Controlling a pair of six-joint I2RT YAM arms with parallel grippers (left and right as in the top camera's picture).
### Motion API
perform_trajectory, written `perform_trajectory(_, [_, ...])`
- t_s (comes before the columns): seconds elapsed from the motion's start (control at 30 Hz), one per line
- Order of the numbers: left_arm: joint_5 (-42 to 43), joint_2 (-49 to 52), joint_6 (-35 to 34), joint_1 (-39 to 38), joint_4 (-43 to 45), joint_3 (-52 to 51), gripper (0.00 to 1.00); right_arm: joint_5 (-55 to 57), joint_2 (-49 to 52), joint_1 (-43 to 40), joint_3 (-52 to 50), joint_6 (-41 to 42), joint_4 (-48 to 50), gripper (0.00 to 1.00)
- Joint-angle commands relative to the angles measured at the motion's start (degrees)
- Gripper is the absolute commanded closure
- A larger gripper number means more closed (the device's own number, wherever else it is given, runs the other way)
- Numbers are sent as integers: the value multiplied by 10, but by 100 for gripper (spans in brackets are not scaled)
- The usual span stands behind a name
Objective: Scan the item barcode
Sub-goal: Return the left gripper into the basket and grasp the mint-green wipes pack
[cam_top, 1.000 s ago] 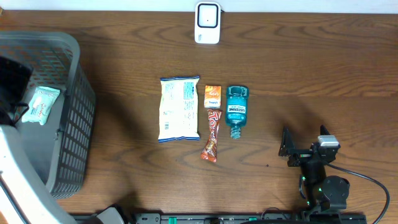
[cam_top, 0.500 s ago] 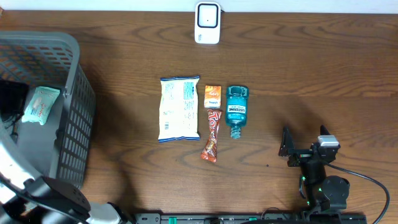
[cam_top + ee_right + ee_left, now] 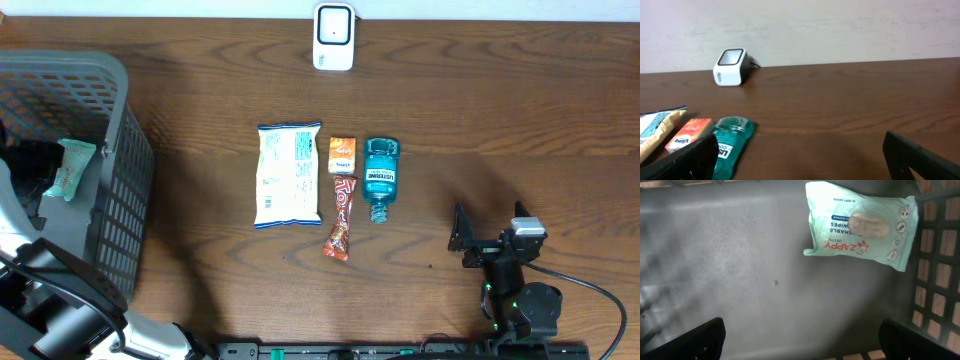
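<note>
Grey basket [image 3: 740, 280] floor: mint-green wipes pack [image 3: 860, 230] (ZAPPY logo, oval flap) face up; L/R jaws wide open.

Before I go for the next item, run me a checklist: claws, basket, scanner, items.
1. Left claw open, empty: ok.
2. Right claw open, empty: ok.
3. Wipes pack lies on the basket floor, apart from the left claw: ok.
4. Scanner upright, nothing in front of it: ok.
5. Mouthwash bottle lies flat, free on the side toward the right claw, orange box close on the other: ok.
6. Where the mouthwash bottle's barcode faces: cannot tell.
</note>
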Motion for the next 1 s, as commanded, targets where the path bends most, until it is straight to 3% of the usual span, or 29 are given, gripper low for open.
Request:
perform_trajectory(0.0, [-7, 4, -3, 2, 15, -16, 2, 1, -3, 4, -1, 7, -1, 1])
perform_trajectory(0.97, [-7, 16, -3, 2, 188, -118, 2, 1, -3, 4, -1, 7, -1, 1])
